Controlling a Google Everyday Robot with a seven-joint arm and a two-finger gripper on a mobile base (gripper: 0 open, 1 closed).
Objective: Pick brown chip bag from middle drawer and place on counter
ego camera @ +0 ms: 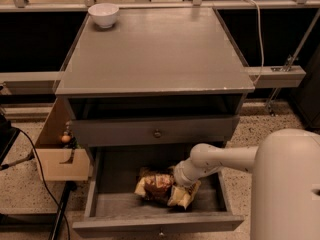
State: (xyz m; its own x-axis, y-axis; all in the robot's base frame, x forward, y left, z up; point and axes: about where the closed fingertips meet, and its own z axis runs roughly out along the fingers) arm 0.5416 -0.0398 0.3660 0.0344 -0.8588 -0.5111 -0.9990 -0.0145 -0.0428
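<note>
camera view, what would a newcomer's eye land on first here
First is the white arm reaching down into the open middle drawer, low in the view. Its gripper is right at the crinkled brown chip bag lying in the tray. Next is the wide grey counter above, with a white bowl at its far left corner.
</note>
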